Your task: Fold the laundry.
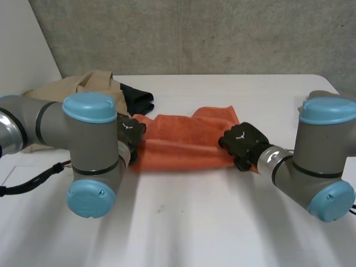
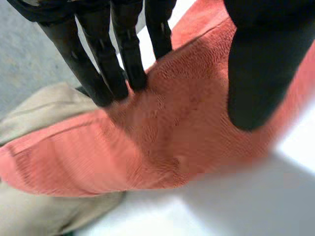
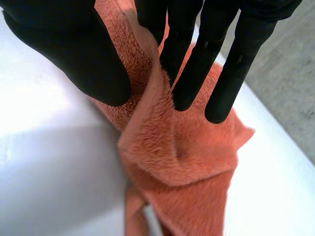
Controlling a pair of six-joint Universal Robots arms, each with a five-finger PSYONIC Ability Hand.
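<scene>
1. A white tabletop [image 1: 194, 222] is standing before a grey concrete wall [image 1: 222, 33], carrying an orange towel [image 1: 178, 144] at its middle.
2. The left hand [image 1: 130, 133] is moving above the table with the towel's left end, its straight fingers [image 2: 98, 73] pressing the pile, thumb [image 2: 256, 83] spread apart.
3. The right hand [image 1: 243, 142] is pinching a raised fold at the towel's right end between thumb [image 3: 83, 54] and fingers [image 3: 192, 73].
4. A beige cloth [image 1: 83, 86] and a black cloth [image 1: 136, 99] are lying at the far left.
</scene>
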